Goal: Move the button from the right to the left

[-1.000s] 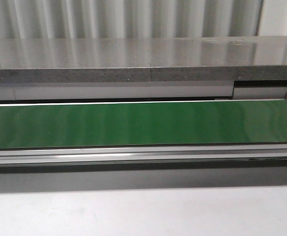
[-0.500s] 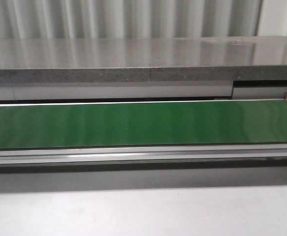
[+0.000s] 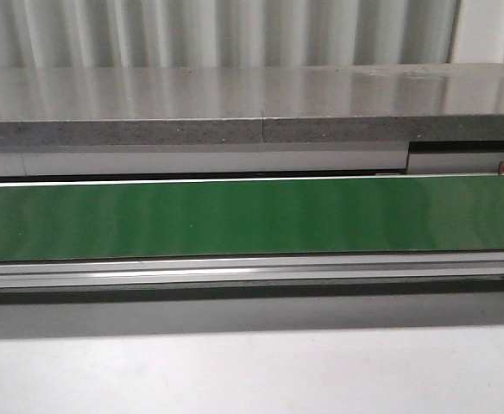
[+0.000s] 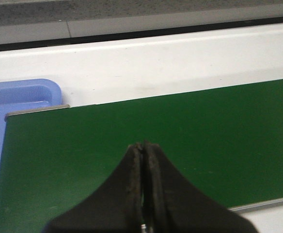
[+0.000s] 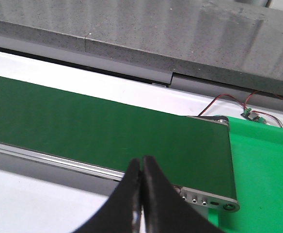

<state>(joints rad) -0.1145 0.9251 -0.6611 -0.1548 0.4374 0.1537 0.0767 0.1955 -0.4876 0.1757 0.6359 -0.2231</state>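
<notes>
The button is not in view in any frame. My left gripper (image 4: 143,145) is shut and empty, hanging over the left end of the green conveyor belt (image 4: 180,145). My right gripper (image 5: 141,160) is shut and empty, at the near side of the belt (image 5: 107,131) close to its right end. Neither gripper shows in the front view, where only the bare green belt (image 3: 252,216) runs across.
A blue tray (image 4: 15,97) sits past the belt's left end. A bright green tray (image 5: 267,165) lies past the right end, with red wires and a small circuit board (image 5: 250,114) behind it. A grey stone ledge (image 3: 252,103) runs behind the belt.
</notes>
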